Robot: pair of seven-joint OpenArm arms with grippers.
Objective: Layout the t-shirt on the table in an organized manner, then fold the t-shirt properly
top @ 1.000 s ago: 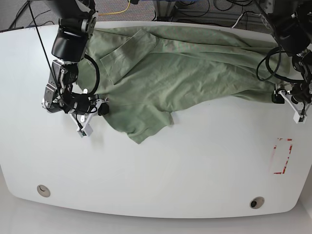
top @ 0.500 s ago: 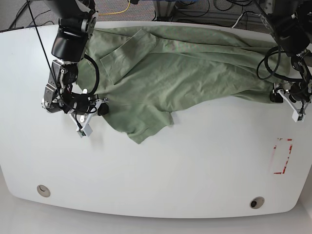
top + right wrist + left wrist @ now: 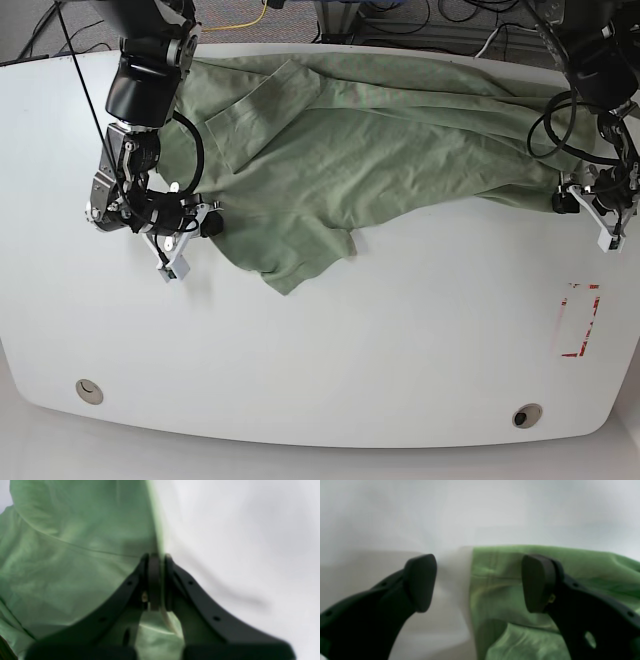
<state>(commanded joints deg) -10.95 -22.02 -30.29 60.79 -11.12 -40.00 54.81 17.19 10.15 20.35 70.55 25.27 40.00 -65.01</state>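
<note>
The pale green t-shirt (image 3: 380,150) lies crumpled across the far half of the white table (image 3: 350,350), with one flap hanging toward the middle. My right gripper (image 3: 208,222) is at the shirt's left edge. In the right wrist view that gripper (image 3: 155,560) is shut on the t-shirt (image 3: 75,555) at its hem. My left gripper (image 3: 563,197) sits at the shirt's right end. Seen from the left wrist, it (image 3: 478,582) is open, and the hem of the t-shirt (image 3: 500,580) lies between the fingers, one over cloth, one over the table (image 3: 450,530).
A red rectangular marking (image 3: 580,320) is near the table's right edge. Two round grommet holes (image 3: 89,391) (image 3: 526,415) sit along the front edge. Cables (image 3: 420,15) run on the floor beyond the far edge.
The left arm, on the base view's right, has drifted slightly toward the shirt's end. The right arm and the shirt have barely moved.
</note>
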